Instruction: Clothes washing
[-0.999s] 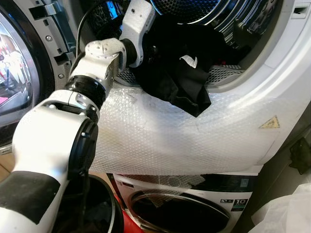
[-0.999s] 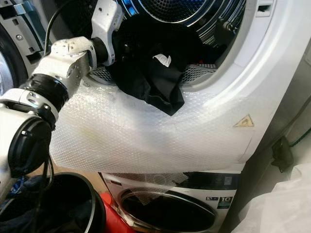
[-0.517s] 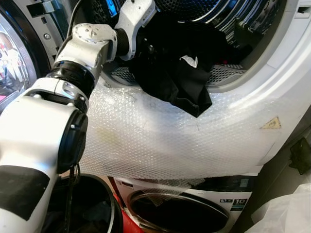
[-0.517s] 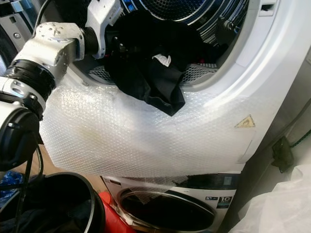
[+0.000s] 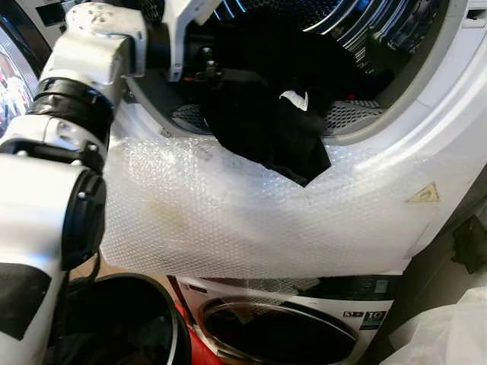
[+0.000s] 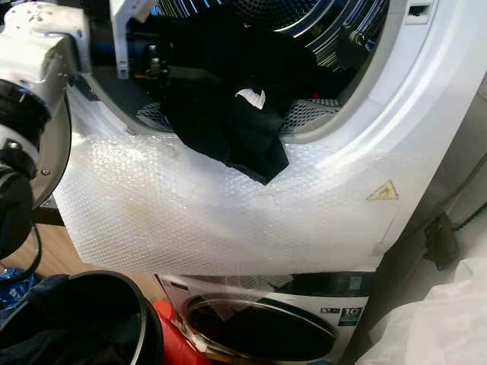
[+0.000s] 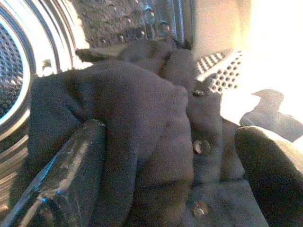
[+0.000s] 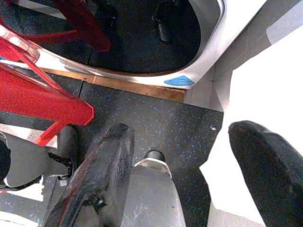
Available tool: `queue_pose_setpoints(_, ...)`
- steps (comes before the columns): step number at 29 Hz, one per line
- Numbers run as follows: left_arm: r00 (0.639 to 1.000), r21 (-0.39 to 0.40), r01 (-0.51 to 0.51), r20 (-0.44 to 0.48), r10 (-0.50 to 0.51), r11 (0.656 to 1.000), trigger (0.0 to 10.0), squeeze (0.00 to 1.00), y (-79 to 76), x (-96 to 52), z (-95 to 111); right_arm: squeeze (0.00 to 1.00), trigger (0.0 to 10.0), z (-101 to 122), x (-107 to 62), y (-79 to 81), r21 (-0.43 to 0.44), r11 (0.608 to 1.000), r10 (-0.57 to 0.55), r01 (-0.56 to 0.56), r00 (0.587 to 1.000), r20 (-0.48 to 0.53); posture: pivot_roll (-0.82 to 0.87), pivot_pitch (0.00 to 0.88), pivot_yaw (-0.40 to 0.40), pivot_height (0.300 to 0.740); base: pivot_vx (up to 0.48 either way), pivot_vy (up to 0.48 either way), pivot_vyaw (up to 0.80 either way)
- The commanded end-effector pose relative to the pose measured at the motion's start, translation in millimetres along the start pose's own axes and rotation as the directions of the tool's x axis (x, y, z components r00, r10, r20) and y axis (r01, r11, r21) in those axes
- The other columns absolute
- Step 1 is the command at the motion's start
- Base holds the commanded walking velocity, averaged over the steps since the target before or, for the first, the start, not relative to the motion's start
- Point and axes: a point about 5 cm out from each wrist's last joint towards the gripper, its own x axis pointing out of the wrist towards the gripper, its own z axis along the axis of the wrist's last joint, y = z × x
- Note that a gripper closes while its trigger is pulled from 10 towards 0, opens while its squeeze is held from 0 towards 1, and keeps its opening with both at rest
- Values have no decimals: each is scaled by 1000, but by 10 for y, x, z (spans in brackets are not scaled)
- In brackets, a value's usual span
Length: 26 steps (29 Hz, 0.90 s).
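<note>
In the left eye view, the robot's silver left arm [image 5: 84, 99] reached up into the round opening of the upper white front-loading washing machine [image 5: 426, 144]. A black soft garment with a white label [image 5: 266, 129] lay heaped in the mouth of the perforated steel drum [image 5: 342, 23], one corner draped out over the sheet of clear bubble wrap [image 5: 228, 220] taped across the machine's front. Below stood a second white washer with a dark glass door [image 5: 281, 334] and a black round basket [image 5: 144, 327].

The right eye view showed the same scene: the garment's hanging corner touched the bubble wrap, the rest sat inside the rim, and the arm's wrist met the cloth at the drum's left side.

In the left wrist view, the left gripper [image 7: 165, 175] had its two black fingers [image 7: 71, 170] spread wide, with a thick fold of the dark cloth bulging between them; they were not pinched together.

In the right wrist view, the right gripper [image 8: 180, 170] hung idle over the speckled dark floor [image 8: 156, 123], its fingers apart and holding nothing.

The garment looked light, limp and likely to sag and snag on the rim. Judging from this, the bunched fold deep between the fingers would be the best hold, not the loose hanging corner.
</note>
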Motion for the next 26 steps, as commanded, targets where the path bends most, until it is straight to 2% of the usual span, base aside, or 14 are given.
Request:
queue_pose_setpoints(1,999,15,35,-8,-34,999,10000,0,-8,-115,77,0,10000,-244,-97,210,-8,998,66,-67,993,-102,-90,0,151,740,0,0,0)
queue_pose_setpoints(2,998,6,51,-39,-50,999,10000,0,-22,-183,66,0,10000,-243,-97,214,-11,997,70,-71,992,-102,-87,0,152,740,0,0,0)
queue_pose_setpoints(5,995,-10,71,-68,-71,997,10000,0,-44,-237,53,0,10000,-242,-97,217,-13,997,72,-73,992,-101,-84,0,153,740,0,0,0)
queue_pose_setpoints(8,983,-85,133,-119,-143,987,10000,0,-173,-278,-75,0,10000,-240,-97,224,-14,997,75,-77,992,-101,-81,0,155,740,0,0,0)
queue_pose_setpoints(9,983,-85,133,-119,-143,987,10000,0,-173,-278,-75,0,10000,-240,-97,224,-14,997,75,-77,992,-101,-81,0,155,740,0,0,0)
queue_pose_setpoints(10,976,-121,153,-139,-170,981,10000,0,-270,-249,-205,0,10000,-243,-98,225,-13,997,76,-78,992,-102,-80,4,154,740,0,0,0)
queue_pose_setpoints(14,965,-196,190,-141,-219,962,10000,0,-454,-167,-431,0,10000,-244,-100,229,-14,997,77,-79,992,-102,-83,9,153,740,0,0,0)
queue_pose_setpoints(15,965,-196,190,-141,-219,962,10000,0,-454,-167,-431,0,10000,-244,-100,229,-14,997,77,-79,992,-102,-83,9,153,740,0,0,0)
queue_pose_setpoints(17,969,-261,192,-105,-225,946,10000,0,-592,-22,-635,0,10000,-248,-102,229,-13,997,76,-78,992,-102,-85,14,152,740,0,0,0)
queue_pose_setpoints(20,977,-302,154,-98,-191,941,10000,0,-674,97,-804,0,10000,-250,-103,229,-14,997,76,-78,992,-102,-87,16,151,740,0,0,0)
queue_pose_setpoints(21,977,-302,154,-98,-191,941,10000,0,-674,97,-804,0,10000,-250,-103,229,-14,997,76,-78,992,-102,-87,16,151,740,0,0,0)
queue_pose_setpoints(22,983,-308,123,-90,-157,943,10000,0,-717,157,-865,0,10000,-251,-104,230,-16,997,78,-80,992,-102,-87,17,150,740,0,0,0)
queue_pose_setpoints(26,993,-306,77,-62,-101,949,10000,0,-746,237,-907,0,10000,-251,-103,229,-16,997,78,-80,992,-101,-85,17,150,740,0,0,0)
